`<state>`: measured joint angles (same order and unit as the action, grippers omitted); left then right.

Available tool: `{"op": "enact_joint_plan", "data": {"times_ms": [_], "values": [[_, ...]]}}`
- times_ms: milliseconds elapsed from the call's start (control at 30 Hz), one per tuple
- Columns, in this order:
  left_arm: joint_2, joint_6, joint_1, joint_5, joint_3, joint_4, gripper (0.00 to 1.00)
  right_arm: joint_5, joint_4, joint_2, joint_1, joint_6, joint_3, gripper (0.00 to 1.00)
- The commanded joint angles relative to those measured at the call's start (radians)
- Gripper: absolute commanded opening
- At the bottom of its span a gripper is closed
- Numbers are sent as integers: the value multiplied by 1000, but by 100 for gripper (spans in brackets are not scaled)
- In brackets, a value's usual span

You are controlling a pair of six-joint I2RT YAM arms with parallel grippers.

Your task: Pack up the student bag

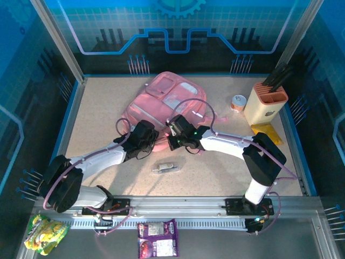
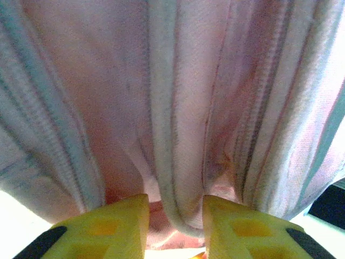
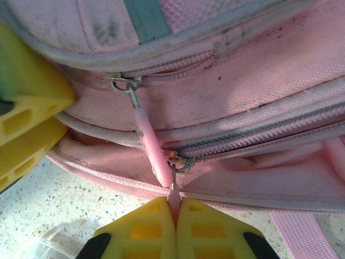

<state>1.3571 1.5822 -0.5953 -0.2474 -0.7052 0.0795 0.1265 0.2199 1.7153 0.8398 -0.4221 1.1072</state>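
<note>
The pink student bag [image 1: 167, 97] lies at the back middle of the table. My left gripper [image 1: 152, 136] is at its near edge, and a fold of the bag's pink fabric [image 2: 178, 162] hangs between the yellow fingers [image 2: 113, 226]. My right gripper [image 3: 175, 202] is shut on a small pink zipper pull [image 3: 173, 197] hanging from the metal slider [image 3: 182, 162] of the bag's zip. A second, longer pink pull tab [image 3: 151, 143] dangles from an upper zip. The left gripper's yellow fingers [image 3: 27, 102] press on the bag at the left of the right wrist view.
A clear flat case [image 1: 166, 168] lies on the table in front of both grippers. A knife block [image 1: 265, 105], a small cup [image 1: 237, 102] and a yellow item [image 1: 267, 132] stand at the back right. Snack packets [image 1: 156, 237] [image 1: 46, 232] lie beyond the near rail.
</note>
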Motion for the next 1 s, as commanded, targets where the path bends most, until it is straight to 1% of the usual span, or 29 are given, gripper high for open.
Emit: {"op": "enact_joint_plan", "data": {"times_ms": [0,133,233,367,500,533,600,667,733,800,900,933,967], "values": [[24,8,-8,-78,-42,-12,27,-14,-8,-2,23,12,20,0],[20,-26,-5,-121,-74,55,9,45,36,-14,11,31,32,0],[-10,-49,1,-145,-62,71,0,72,36,-41,-12,46,7,0],[-83,-91,29,-151,-22,83,0,121,77,-75,-63,49,-5,0],[-135,-174,83,-136,-31,158,0,112,84,-61,-139,64,4,0],[-148,-189,100,-126,-28,170,0,115,82,-56,-154,69,10,0],[-165,-206,145,-72,-8,161,0,133,82,-53,-172,83,25,0],[-177,-236,185,-27,16,122,0,148,76,-44,-189,92,42,0],[-182,-253,206,-9,16,135,0,128,81,-28,-204,93,66,0],[-182,-287,209,12,12,121,0,84,81,-23,-204,92,82,0],[-170,-313,209,48,-4,110,0,31,56,-42,-180,81,72,0],[-164,-325,209,59,-13,110,0,10,44,-50,-171,76,66,2],[-156,-344,209,71,-25,109,0,-11,34,-58,-163,73,60,11]]}}
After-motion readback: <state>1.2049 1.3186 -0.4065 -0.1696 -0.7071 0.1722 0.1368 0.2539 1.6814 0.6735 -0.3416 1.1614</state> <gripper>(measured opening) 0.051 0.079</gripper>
